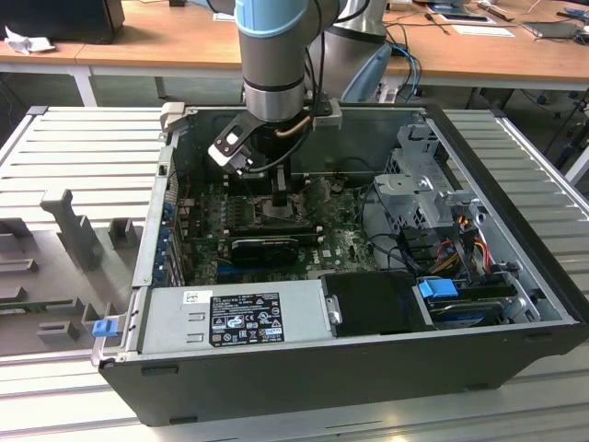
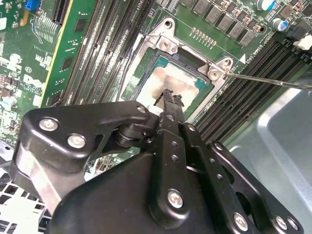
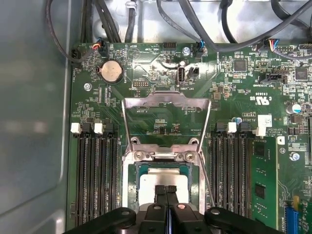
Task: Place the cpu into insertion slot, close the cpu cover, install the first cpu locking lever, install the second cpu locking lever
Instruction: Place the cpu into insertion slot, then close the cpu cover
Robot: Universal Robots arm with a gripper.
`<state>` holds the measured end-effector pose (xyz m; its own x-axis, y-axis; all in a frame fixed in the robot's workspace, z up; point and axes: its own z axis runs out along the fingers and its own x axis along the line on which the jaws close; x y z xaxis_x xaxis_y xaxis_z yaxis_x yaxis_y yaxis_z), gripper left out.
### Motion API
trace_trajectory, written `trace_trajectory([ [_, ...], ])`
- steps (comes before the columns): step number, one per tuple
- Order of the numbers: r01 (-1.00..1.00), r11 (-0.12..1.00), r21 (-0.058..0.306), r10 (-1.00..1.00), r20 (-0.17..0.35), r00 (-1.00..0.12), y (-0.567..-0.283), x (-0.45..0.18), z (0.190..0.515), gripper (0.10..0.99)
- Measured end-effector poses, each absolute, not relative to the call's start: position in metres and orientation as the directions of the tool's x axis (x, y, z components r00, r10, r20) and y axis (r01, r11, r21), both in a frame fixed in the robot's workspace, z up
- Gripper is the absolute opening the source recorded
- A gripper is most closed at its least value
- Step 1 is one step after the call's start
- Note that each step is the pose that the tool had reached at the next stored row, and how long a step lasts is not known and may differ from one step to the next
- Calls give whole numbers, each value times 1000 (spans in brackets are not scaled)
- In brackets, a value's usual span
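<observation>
Squarely in the insertion slot [image 3: 138, 168] lies the cpu [image 3: 148, 187], its flat silvery top level with the socket frame in both wrist views. The gripper [image 3: 165, 189] stands over it with its jaws pressed together, the two black fingertips [image 3: 160, 191] side by side and down on the middle of the chip's lid. The cpu cover [image 3: 165, 99] is swung open behind the socket, so the green motherboard [image 3: 146, 73] shows through its cut-out. A thin locking lever [image 3: 204, 178] slants along one side of the socket, free of its catch. Banks of long black memory slots [image 3: 95, 170] flank the socket closely on both sides, leaving narrow strips of board between. Beyond them a grey case wall [image 3: 29, 122] rises, and dark cables [image 3: 195, 19] loop past the board's far edge. In the exterior view the arm [image 1: 276, 55] reaches straight down through the open side of the computer case [image 1: 368, 368], behind a power supply [image 1: 239, 318] and to the left of a drive cage [image 1: 423, 175]. The case rests on a grey slatted table [image 1: 83, 147], with wooden desks [image 1: 156, 41] behind.
</observation>
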<state>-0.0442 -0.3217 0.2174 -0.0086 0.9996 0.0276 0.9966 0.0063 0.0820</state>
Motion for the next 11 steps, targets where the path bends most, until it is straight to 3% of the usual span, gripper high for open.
trace_trajectory([
  [8,997,6,82,1000,26,-9,-322,-44,223,106],
  [11,998,6,62,1000,26,-8,-322,-35,223,106],
])
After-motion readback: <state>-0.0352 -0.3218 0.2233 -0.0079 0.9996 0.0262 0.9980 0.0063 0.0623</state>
